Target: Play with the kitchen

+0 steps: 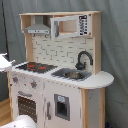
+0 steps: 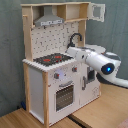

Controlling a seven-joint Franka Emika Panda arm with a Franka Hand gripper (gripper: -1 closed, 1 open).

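While the kitchen (image 1: pixel 57 70) (image 2: pixel 60 60) stands on the wood floor (image 2: pixel 30 119) against a grey curtain (image 2: pixel 10 55), the white arm (image 2: pixel 97 59) reaches across its front toward the hob (image 2: pixel 51 59); whether the gripper is closed or spread I cannot tell.

The large white and light-wood toy kitchen (image 1: pixel 57 75) (image 2: pixel 60 60) stands on a wooden floor (image 2: pixel 30 119), with a grey curtain (image 1: pixel 112 35) behind it. On its counter, in the first exterior view, the black hob with red rings (image 1: pixel 36 66) lies to the left, and the sink (image 1: pixel 71 74) to the right with the black curved faucet (image 1: pixel 83 58) behind it. The grey hood (image 1: pixel 38 29) hangs above the hob; the oven door (image 1: pixel 27 106) sits below it. In the second exterior view, the white robot arm (image 2: pixel 97 60) reaches over the counter from the right.
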